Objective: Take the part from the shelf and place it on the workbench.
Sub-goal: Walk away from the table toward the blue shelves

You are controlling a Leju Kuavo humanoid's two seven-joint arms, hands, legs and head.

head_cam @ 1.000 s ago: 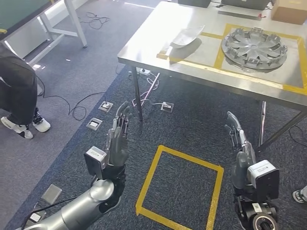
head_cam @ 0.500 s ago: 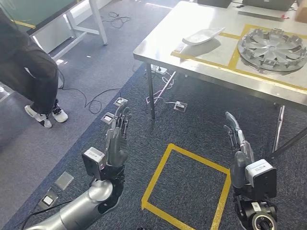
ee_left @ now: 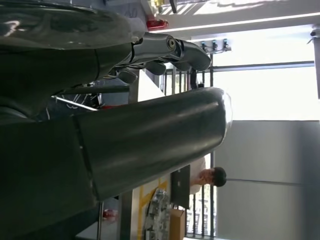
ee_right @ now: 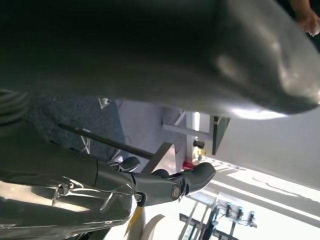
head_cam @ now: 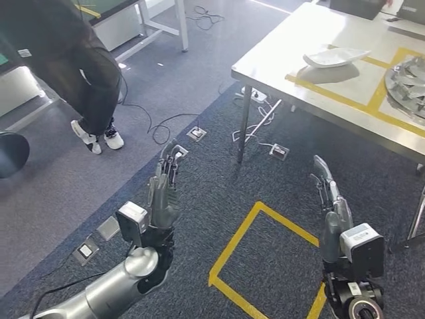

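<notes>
From the head view, looking down at a dark blue carpeted floor (head_cam: 210, 179), both silver arms reach forward with nothing in them. The left hand (head_cam: 163, 193) is raised with its fingers (head_cam: 169, 159) extended and slightly apart, holding nothing. The right hand (head_cam: 331, 206) is raised the same way, its fingers (head_cam: 321, 174) straight and spread, also empty. Between the two hands a square of yellow tape (head_cam: 260, 252) is marked on the carpet.

At upper right stands a metal tabletop (head_cam: 281, 60) with yellow tape lines on it. A pale, shallow curved part (head_cam: 335, 57) rests on the tabletop beside one tape line, well away from both hands. At the far right edge part of a grey spoked wheel cover (head_cam: 408, 80) lies inside a taped area on the same tabletop. Cables and a power strip lie on the floor under the tabletop's near corner, and small floor sockets (head_cam: 97, 239) sit near the left arm. At upper left a person in dark clothes and white shoes (head_cam: 95, 136) stands on lighter grey flooring.

The left wrist view, turned on its side, adds what the head view lacks: bright windows, a person (ee_left: 211, 177) behind a dark monitor, the wheel cover and a cardboard box (ee_left: 176, 224) in the distance past the thick thumb (ee_left: 151, 140).

The right wrist view shows its thumb and dark fingers (ee_right: 177, 185) apart, with table legs and carpet beyond.
</notes>
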